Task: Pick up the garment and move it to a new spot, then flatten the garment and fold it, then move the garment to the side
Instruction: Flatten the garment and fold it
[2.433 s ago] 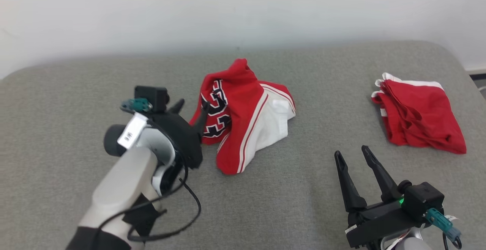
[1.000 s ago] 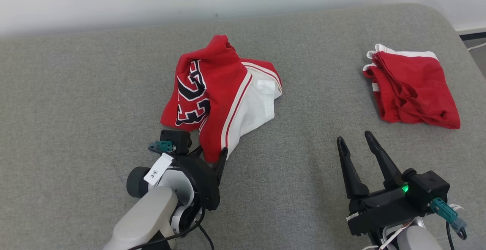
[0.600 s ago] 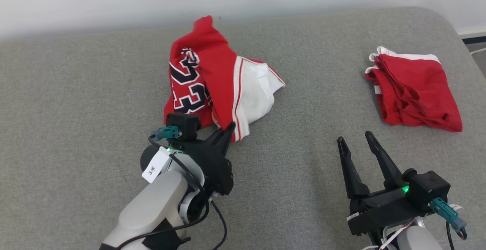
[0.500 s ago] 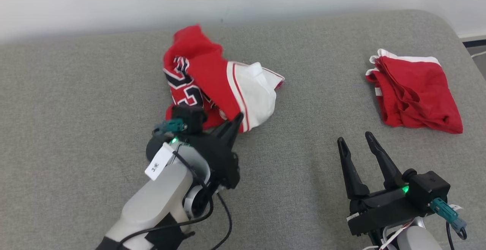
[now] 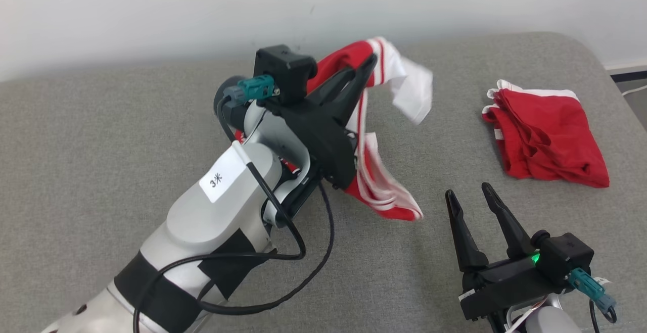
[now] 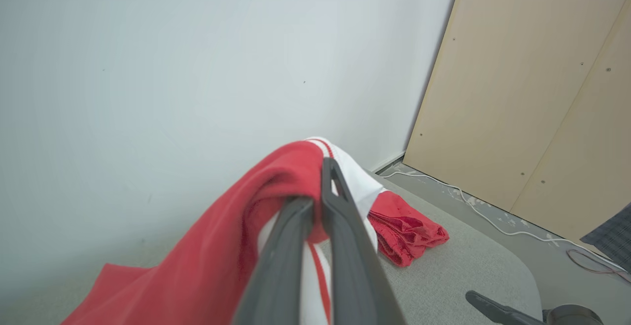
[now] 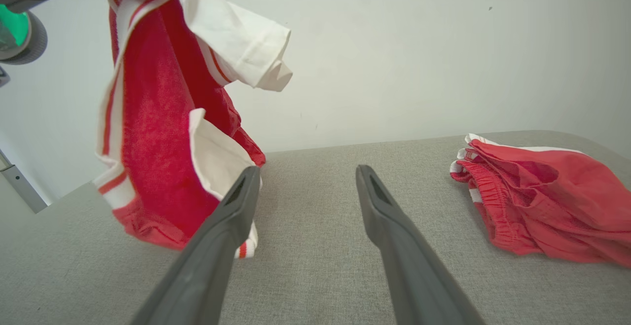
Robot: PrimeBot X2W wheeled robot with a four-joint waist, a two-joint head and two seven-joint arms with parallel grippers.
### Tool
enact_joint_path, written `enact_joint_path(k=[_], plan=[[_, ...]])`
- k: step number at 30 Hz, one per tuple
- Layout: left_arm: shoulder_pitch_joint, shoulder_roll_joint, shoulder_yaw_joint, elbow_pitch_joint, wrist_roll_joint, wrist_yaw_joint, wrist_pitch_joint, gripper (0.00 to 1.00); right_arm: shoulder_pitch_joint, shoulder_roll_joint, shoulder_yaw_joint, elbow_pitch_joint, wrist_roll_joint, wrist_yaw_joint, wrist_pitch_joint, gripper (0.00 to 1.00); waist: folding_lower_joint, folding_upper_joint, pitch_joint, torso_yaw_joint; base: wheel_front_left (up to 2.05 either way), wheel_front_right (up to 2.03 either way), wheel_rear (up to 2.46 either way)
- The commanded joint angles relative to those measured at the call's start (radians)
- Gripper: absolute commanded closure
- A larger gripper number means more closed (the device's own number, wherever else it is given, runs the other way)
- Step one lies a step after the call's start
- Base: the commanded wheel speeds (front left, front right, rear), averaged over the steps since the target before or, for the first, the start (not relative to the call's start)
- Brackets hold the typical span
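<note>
The garment point(image 5: 376, 181), red with white panels and stripes, hangs in the air over the grey padded surface point(image 5: 101, 121). My left gripper point(image 5: 370, 62) is raised high and shut on its upper edge. In the left wrist view the two fingers point(image 6: 340, 226) pinch the red cloth point(image 6: 222, 256) together. The garment's lower hem point(image 7: 157, 132) dangles just above the surface in the right wrist view. My right gripper point(image 5: 467, 196) rests low at the front right, open, with nothing between its fingers point(image 7: 224, 226), just right of the hanging cloth.
A second red garment point(image 5: 551, 141) lies bunched at the right end of the surface, also seen as a red pile point(image 7: 542, 201) ahead-right of my right gripper. A white wall stands behind. Beyond the right edge are a wooden panel point(image 6: 542, 93) and a floor cable point(image 6: 493, 216).
My left gripper closed on the garment's near edge, then rose up and back, lifting the cloth off the surface. The right gripper stayed where it was. The head camera shifted slightly.
</note>
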Motion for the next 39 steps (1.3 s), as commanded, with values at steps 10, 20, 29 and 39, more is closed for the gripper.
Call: enact_joint_path(k=[10,20,29,39], plan=[[-0.112,-0.001,0.030,-0.093,-0.015,0.009,-0.017,1.00,0.019,-0.003,0.014,0.008,0.011,-0.001,-0.005,0.00,0.0000,-0.0001,-0.035,-0.007,0.00,0.00,0.00],[-0.118,0.003,0.103,-0.150,-0.104,0.036,-0.080,1.00,0.021,-0.003,0.024,0.011,0.012,-0.001,-0.005,0.00,0.0000,-0.0001,-0.040,-0.016,0.00,0.00,0.00],[0.020,0.097,0.096,0.064,-0.114,0.061,-0.070,1.00,0.018,-0.003,0.014,0.000,0.006,-0.001,-0.005,0.00,0.0000,-0.0001,-0.018,0.008,0.00,0.00,0.00],[0.023,0.105,0.088,0.346,-0.091,0.060,-0.139,1.00,-0.004,-0.003,0.028,-0.005,-0.007,-0.001,-0.005,0.00,0.0000,-0.0001,0.015,0.023,0.00,0.00,0.00]])
